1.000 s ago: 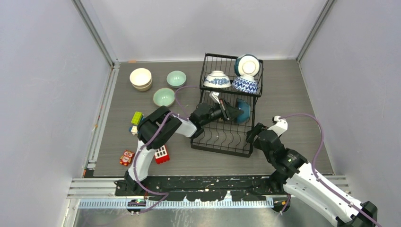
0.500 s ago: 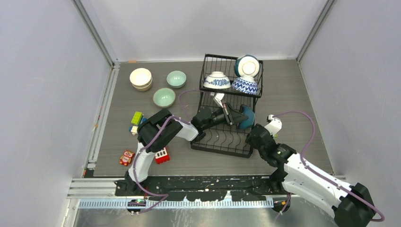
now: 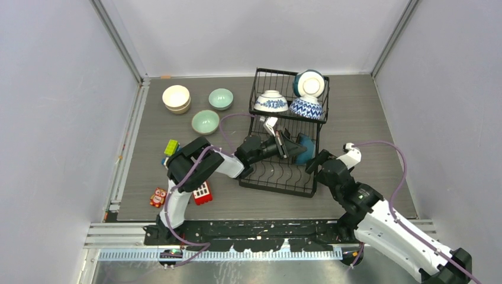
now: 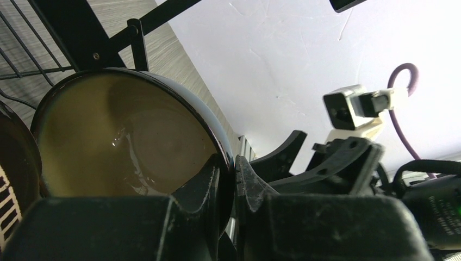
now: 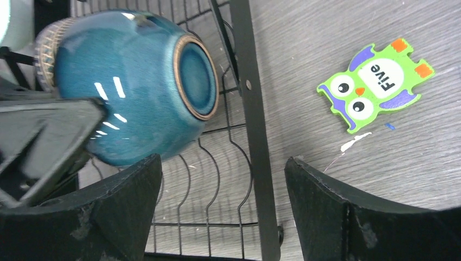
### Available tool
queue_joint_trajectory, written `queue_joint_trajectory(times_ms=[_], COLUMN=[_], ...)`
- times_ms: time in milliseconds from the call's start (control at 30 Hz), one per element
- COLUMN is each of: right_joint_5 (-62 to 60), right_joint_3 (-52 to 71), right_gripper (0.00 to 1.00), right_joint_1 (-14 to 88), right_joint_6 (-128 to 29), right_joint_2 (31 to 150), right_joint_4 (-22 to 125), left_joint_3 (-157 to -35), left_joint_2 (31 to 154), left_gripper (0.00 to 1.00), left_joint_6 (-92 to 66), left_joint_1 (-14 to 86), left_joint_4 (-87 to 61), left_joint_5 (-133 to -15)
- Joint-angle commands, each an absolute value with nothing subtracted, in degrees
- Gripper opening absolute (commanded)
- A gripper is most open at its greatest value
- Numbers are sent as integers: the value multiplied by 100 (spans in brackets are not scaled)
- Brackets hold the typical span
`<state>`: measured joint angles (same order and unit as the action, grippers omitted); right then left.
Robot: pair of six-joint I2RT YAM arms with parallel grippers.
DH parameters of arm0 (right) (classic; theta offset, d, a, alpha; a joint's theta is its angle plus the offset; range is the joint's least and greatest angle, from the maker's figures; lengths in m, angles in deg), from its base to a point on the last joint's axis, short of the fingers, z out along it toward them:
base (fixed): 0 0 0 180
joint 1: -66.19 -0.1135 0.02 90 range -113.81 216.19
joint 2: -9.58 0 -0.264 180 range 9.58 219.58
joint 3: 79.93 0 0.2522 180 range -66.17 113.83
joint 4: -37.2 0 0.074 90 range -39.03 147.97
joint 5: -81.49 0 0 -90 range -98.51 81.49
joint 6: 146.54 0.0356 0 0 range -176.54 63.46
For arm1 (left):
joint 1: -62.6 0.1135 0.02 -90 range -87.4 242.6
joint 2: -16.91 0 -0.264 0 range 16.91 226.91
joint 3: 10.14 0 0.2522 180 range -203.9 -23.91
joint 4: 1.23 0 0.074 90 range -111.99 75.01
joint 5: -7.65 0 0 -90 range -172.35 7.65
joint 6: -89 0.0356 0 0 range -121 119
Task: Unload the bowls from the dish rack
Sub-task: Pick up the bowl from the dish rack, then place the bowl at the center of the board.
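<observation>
Grey wood tabletop (image 3: 367, 118); left fingers (image 4: 201, 185) pinching rim of dark teal glazed bowl (image 5: 136, 81), right fingers (image 5: 125, 196) wide, empty; risk: snag on black wire dish rack (image 5: 255, 136), slip.

1. In the right wrist view we read one word, "Five", in dark letters on the white oval belly of a green owl-shaped puzzle piece (image 5: 375, 87). The word runs slantwise, following the tilt of the owl. The piece has purple wings and orange feet. It lies flat on the grey wood-grain table (image 5: 326, 32), beside the outer frame of the black wire dish rack (image 5: 255, 136) and not touching it.
2. In the top external view, a small red owl figure (image 3: 158, 197) lies on the table's near left part; any marking on it is too small for us to read.
3. In the left wrist view we read no lettering.
</observation>
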<state>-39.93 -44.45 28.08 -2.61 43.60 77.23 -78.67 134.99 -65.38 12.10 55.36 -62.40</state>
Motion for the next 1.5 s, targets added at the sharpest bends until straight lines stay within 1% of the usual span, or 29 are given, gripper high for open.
queue_joint_trajectory(times_ms=[0,133,267,667,833,967,1033,1133,1300,1467], right_joint_5=[-3951,-3786,-3608,-2721,-2262,-1818,-1568,-1294,-637,285], right_joint_3=[-3837,-3510,-3176,-2826,-2517,-2076,-1798,-1414,-777,-127], right_gripper=[89,92,92,92,92,92,92,93,93,93], right_joint_1=[2827,2830,2823,2822,2825,2828,2823,2830,2826,2825], right_joint_6=[-363,-529,-794,-1408,-1744,-1947,-2045,-2166,-2410,-2617], right_joint_2=[4080,3837,3750,3590,3571,3773,3938,4167,4684,5365], right_joint_4=[8348,8697,8896,8487,8464,8541,8589,8649,8642,8519], left_joint_3=[-7926,-7799,-7619,-6971,-6460,-6030,-5901,-5938,-6332,-6655], left_joint_2=[12785,12703,12558,12128,11651,10984,10482,9487,7813,6458], left_gripper=[0,0,0,0,0,0,0,0,0,0], left_joint_6=[-6398,-6467,-6492,-6490,-6307,-6103,-5853,-5074,-3252,-1820], left_joint_1=[1216,1215,1215,1051,1036,1036,1031,962,621,280], left_joint_4=[6701,6701,6701,6701,6701,6486,5924,4501,1032,-1650], left_joint_5=[-6098,-6058,-6032,-5957,-5980,-6011,-5954,-5809,-5954,-6526])
